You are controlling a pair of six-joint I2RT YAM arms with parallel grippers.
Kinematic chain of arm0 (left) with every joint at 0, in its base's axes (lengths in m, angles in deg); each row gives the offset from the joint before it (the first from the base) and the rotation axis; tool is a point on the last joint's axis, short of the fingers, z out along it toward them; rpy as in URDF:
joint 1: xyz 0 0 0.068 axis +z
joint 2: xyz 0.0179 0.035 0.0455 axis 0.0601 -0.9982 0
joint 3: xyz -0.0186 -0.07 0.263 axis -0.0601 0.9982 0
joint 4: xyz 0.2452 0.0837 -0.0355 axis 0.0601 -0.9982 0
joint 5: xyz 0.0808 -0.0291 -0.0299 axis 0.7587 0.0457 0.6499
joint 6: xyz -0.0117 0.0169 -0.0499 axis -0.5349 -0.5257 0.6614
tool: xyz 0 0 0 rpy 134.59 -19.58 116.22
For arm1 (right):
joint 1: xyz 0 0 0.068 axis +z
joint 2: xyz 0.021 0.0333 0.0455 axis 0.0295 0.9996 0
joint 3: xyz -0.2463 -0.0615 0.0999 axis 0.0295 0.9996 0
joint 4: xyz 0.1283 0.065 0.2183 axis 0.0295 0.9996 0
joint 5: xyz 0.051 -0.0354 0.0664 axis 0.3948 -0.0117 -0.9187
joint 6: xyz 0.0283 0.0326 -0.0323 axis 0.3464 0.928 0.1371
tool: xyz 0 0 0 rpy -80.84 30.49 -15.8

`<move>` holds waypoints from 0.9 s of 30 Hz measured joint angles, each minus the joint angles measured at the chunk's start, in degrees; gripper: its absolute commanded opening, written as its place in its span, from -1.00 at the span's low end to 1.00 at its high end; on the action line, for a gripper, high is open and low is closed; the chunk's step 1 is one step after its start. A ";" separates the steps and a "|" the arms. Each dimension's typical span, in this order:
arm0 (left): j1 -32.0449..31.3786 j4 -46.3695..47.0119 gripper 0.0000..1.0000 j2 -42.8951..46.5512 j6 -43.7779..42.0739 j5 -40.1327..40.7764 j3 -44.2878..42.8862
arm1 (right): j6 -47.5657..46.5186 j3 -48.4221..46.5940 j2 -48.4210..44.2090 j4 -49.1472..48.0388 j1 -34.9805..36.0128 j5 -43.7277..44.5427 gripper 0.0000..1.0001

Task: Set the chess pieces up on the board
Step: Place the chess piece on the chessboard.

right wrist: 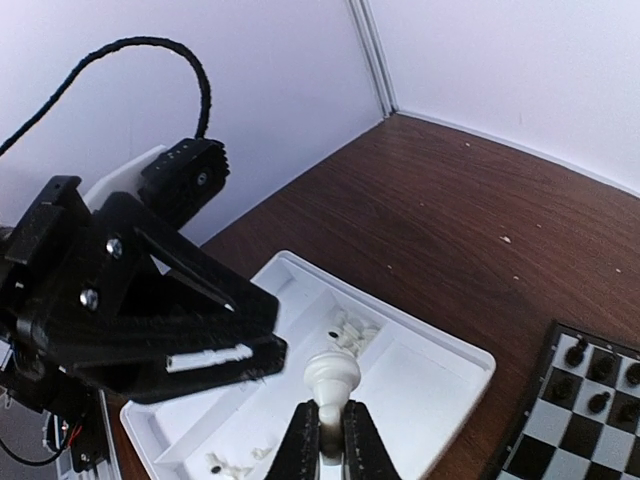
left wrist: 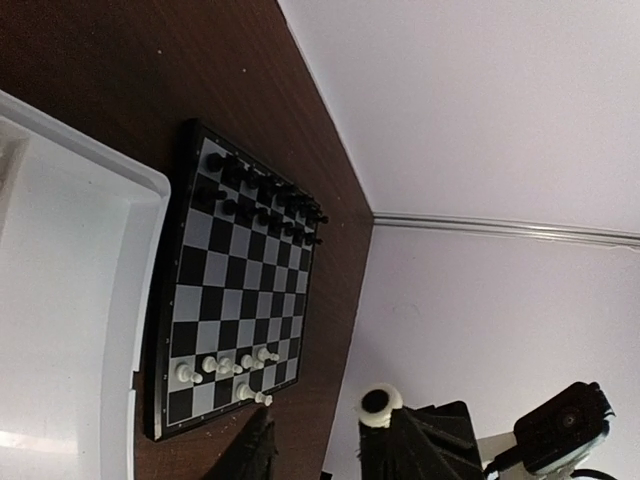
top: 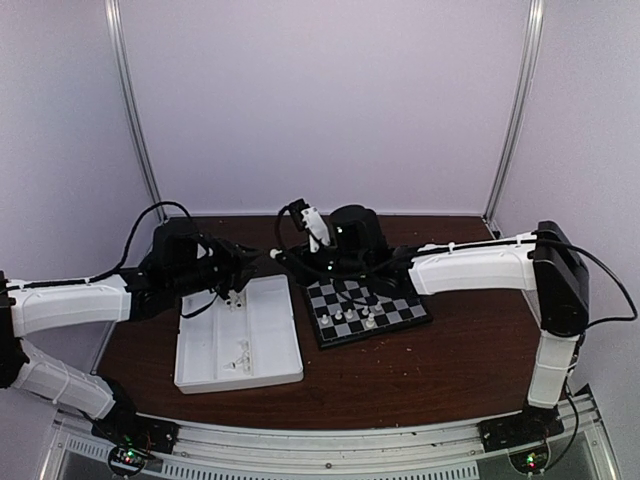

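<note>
Poking above the right jaws, a white chessman (right wrist: 332, 378) sits clamped

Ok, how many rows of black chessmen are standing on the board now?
2. The outer black row lines the board's edge farthest from the white chessmen; the inner black row stands right beside it.

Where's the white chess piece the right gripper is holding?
In the right wrist view, bottom centre: the small white plastic chess piece is pinched in the right gripper, above the white compartmented plastic tray, beside the left gripper.
</note>
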 measured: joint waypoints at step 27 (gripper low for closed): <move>5.68 -41.72 0.38 5.29 -53.72 2.62 -16.06 | -9.16 -12.48 -6.99 65.99 -7.48 -2.71 -0.87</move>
